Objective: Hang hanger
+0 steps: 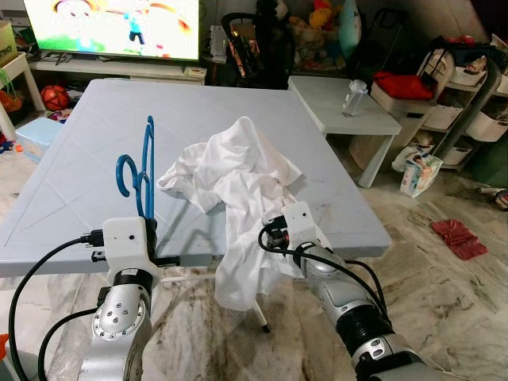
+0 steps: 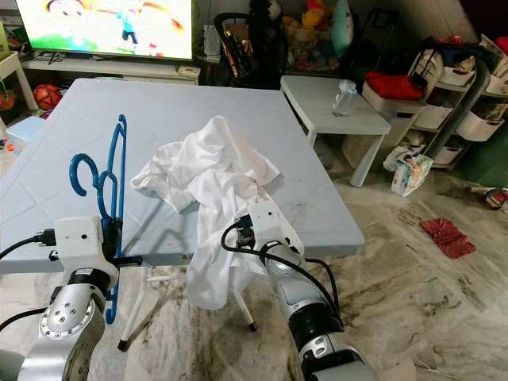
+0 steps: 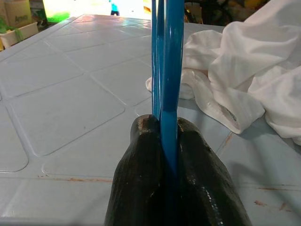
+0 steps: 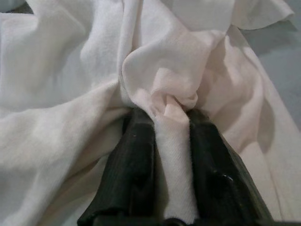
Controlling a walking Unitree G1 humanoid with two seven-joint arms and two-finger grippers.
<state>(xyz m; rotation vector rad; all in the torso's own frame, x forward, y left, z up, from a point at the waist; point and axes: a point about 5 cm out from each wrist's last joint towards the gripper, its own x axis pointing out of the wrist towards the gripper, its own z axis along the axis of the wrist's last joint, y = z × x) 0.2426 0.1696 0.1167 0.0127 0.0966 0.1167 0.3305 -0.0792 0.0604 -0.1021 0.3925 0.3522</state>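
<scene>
**Hanger upright in left grip, shirt pinched in right**

Head views: a blue plastic hanger (image 1: 143, 171) stands upright above the near left part of a pale blue table (image 1: 95, 135), its hook curling to the robot's left. The left gripper (image 1: 148, 232) holds the hanger partway along at the table's near edge, below a white wrist housing. A crumpled white shirt (image 1: 230, 175) lies on the table's near middle, just to the right of the hanger, and part of it spills over the near edge and hangs toward the marble floor (image 1: 444, 302). The right gripper (image 1: 270, 238) is buried in that hanging cloth at the table edge, black cables looping around its white wrist block. Beyond the table a television (image 1: 111, 28) shows a bright cartoon. To the right stands a small white side table (image 1: 349, 107) carrying a clear bottle (image 1: 355, 98); past it is a shelf rack with bins (image 1: 464, 95). A red cloth (image 1: 459, 238) lies on the floor.

Left wrist view: the two black fingers (image 3: 141, 179) are pressed together on the hanger's blue bar (image 3: 168, 94), which rises straight up from between them. The table's panelled surface lies behind, with the shirt's folds off to one side.

Right wrist view: the black fingers (image 4: 131, 174) are clamped on a bunched fold of the white shirt (image 4: 174, 165), which is squeezed between them and swells into creases just past the tips. A strip of the table (image 4: 277, 66) shows at one edge.
</scene>
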